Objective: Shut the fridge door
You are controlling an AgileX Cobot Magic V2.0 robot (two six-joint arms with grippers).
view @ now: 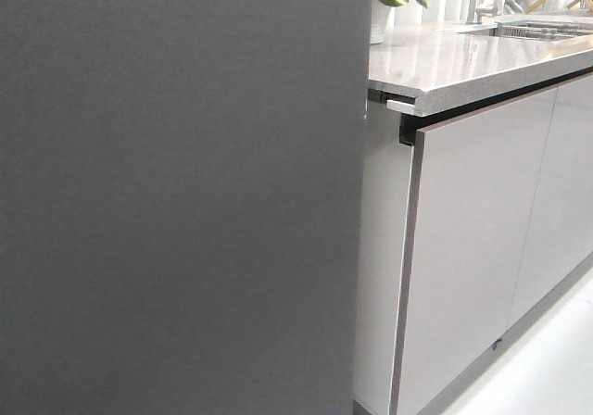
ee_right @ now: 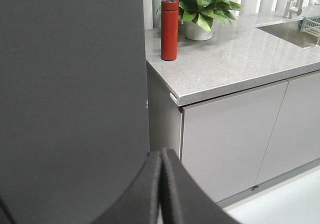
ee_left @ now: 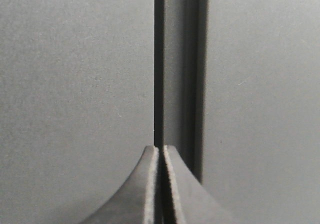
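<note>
The fridge door [view: 176, 193] is a tall matte dark grey panel filling the left of the front view; its white lining, seal and bin are hidden. It also shows in the right wrist view [ee_right: 70, 94]. In the left wrist view two dark grey panels [ee_left: 75, 84] meet at a narrow dark vertical gap [ee_left: 159, 59]. My left gripper [ee_left: 161, 149] is shut and empty, its tips right at that gap. My right gripper [ee_right: 161, 154] is shut and empty, close to the door's right edge. Neither gripper shows in the front view.
A speckled grey countertop [view: 463, 58] with glossy pale cabinet fronts [view: 473, 248] stands right of the fridge. On it are a red bottle [ee_right: 169, 29], a potted plant [ee_right: 202, 6] and a sink [ee_right: 290, 31]. Pale floor [view: 547, 369] lies at the lower right.
</note>
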